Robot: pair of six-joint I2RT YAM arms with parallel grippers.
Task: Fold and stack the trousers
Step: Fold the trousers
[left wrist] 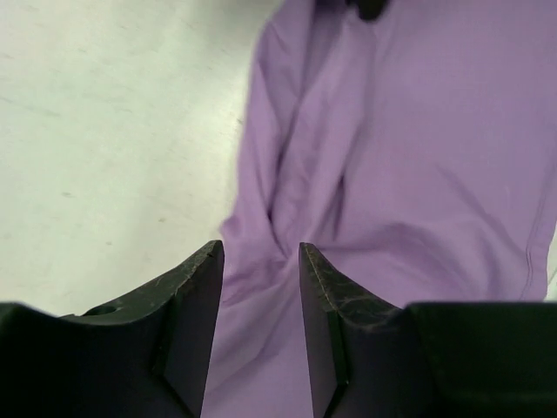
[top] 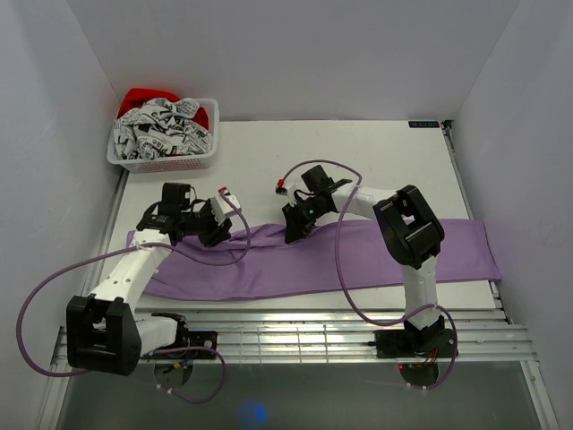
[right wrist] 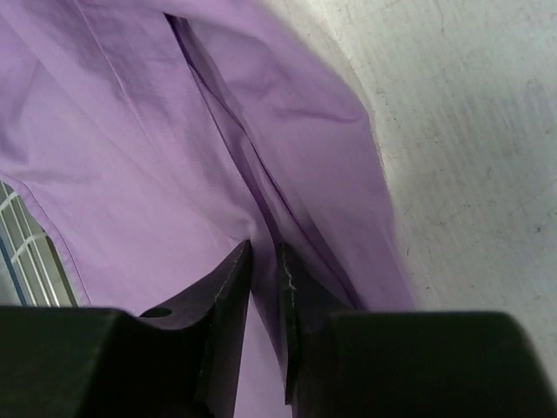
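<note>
The lilac trousers (top: 358,255) lie stretched left to right across the near half of the white table (top: 376,161). My left gripper (top: 222,231) sits at their far edge near the left end. In the left wrist view its fingers (left wrist: 259,248) stand apart, raised over a pucker of the cloth (left wrist: 418,157). My right gripper (top: 294,231) is at the far edge near the middle. In the right wrist view its jaws (right wrist: 265,246) are pinched on a fold of the trousers (right wrist: 113,148). The pale striped waistband does not show.
A white basket (top: 166,134) of grey-and-white printed cloth with something red stands at the back left corner. A slatted metal rail (top: 295,327) runs along the near edge by the arm bases. White walls close in the left, back and right sides.
</note>
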